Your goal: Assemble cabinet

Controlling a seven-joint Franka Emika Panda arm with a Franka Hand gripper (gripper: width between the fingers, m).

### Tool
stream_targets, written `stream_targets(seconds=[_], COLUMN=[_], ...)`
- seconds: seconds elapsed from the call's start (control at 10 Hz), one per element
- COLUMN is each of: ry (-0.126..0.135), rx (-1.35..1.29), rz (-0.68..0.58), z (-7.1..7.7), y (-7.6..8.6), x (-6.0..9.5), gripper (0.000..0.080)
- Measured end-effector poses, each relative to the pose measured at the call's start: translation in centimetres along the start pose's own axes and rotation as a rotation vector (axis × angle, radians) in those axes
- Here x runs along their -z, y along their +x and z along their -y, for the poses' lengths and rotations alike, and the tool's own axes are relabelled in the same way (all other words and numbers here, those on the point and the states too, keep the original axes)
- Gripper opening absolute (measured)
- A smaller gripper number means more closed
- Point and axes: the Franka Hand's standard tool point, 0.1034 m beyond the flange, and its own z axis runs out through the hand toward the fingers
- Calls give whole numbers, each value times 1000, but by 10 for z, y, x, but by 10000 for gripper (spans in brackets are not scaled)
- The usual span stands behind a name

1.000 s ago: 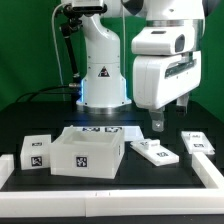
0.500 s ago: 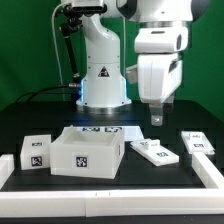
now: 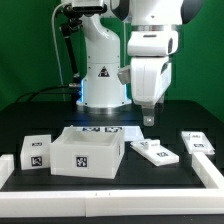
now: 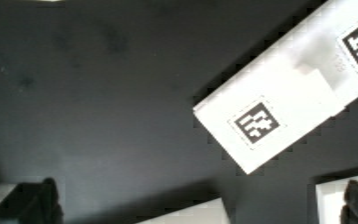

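Cabinet (image 3: 88, 152) stands on the surface (image 3: 30, 115), toward the exterior view's left. The end effector (image 3: 148, 119) hovers apart and empty above a loose door panel (image 3: 155, 152), likely placed there to line up a grasp.

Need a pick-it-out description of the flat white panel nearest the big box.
Find the large white plastic cabinet box mid-table. On its exterior-view right lies a flat white tagged panel, roughly under the hanging tool. A similar panel lies farther right; this one is nearest the box.
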Motion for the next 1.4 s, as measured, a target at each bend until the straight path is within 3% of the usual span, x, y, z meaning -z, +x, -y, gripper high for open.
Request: stream_targets(seconds=[0.1,0.2,0.4,0.6,1.0,1.2,1.4], ry=[-5,-8,-1,13,23,37,44], rx=[21,48,48,56,91,114,97], rz=[4,13,21,29,29,28,27], z=[3,17,42,53,53,48,58], y=[-3,-12,-34,-51,-60,-96,-107], x=[-1,-3,-6,-10,-14,-21,-29], gripper=[798,798,798,798,798,798,798])
